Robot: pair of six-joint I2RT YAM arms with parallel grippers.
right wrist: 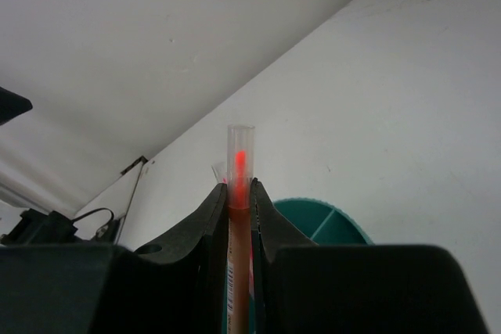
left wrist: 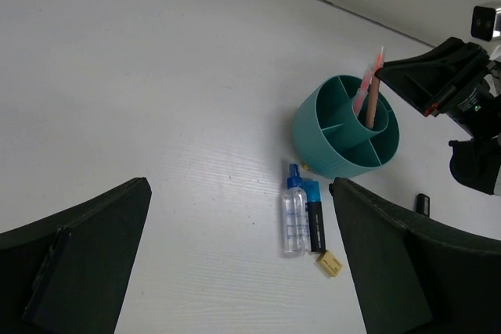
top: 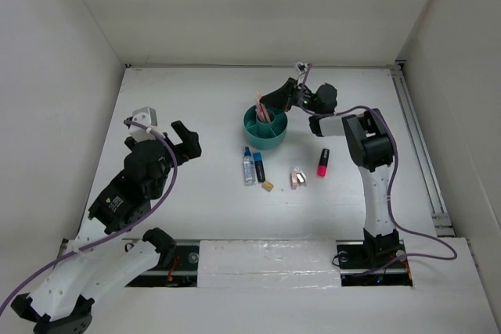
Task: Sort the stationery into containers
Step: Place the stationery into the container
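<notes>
Teal organizer (top: 271, 141), pink pencils (left wrist: 374, 99) upright inside (one gripped), marker (top: 259, 168), highlighter (top: 322, 163) lying nearby

Bare white tabletop (top: 180, 99) left of round teal plastic organizer (top: 270, 137). Right gripper (top: 268, 105) with salmon-pink pencil (right wrist: 239, 185) blocks above; blue-capped clear bottle (top: 248, 167), dark marker (top: 259, 168) crowd near side.

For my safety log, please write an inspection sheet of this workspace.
Surface: white table, no spills seen.
Job's things: teal organizer with a second pencil standing in it; blue-capped clear bottle, dark marker, tan block, clips and pink highlighter lie on the table.
Clutter: nothing seen.
Grippers: left gripper open, empty; right gripper shut on a salmon-pink pencil above the organizer.
Cables: purple cables along both arms.
Surroundings: white walls; rail at the right edge.
</notes>
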